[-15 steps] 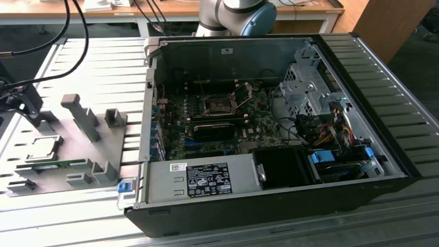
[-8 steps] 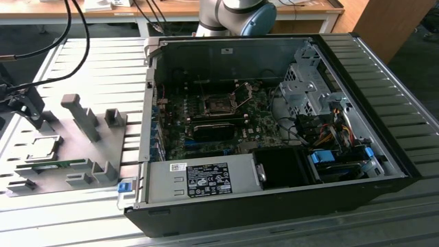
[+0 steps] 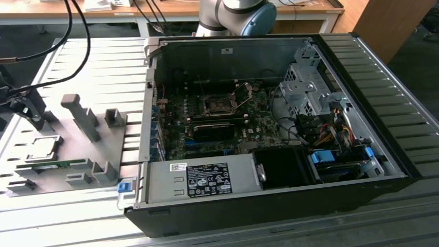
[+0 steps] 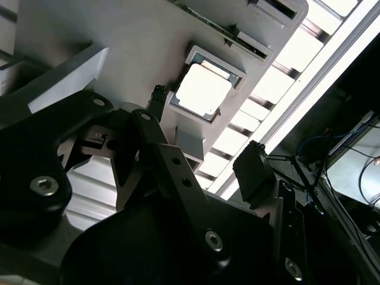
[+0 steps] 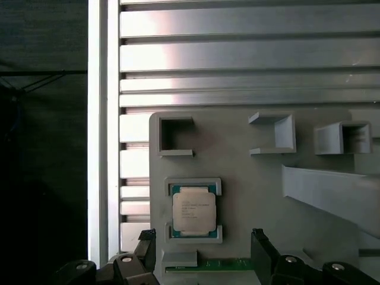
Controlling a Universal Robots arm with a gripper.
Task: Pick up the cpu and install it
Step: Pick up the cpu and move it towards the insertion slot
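The cpu [image 5: 193, 212], a small square chip with a silvery top, lies flat in its grey holder on the fixture plate [image 5: 249, 178]. In the exterior view the cpu [image 3: 42, 148] is at the far left, well away from the computer case. My gripper [image 5: 202, 249] hangs over it, open, one black finger [image 5: 145, 243] on each side of the chip and nothing between them. The second wrist view shows the cpu [image 4: 203, 90] bright beyond my gripper [image 4: 205, 132]. In the exterior view my gripper [image 3: 29, 116] is the dark shape just above the plate's left part.
The open computer case [image 3: 274, 195] lies on the slatted table, with the motherboard's cpu socket [image 3: 219, 105] near its middle. A green memory stick [image 5: 225, 263] sits in the fixture next to the cpu. Tall grey fixture blocks [image 3: 82, 116] stand on the plate. Cables [image 3: 79, 46] hang over the table's left.
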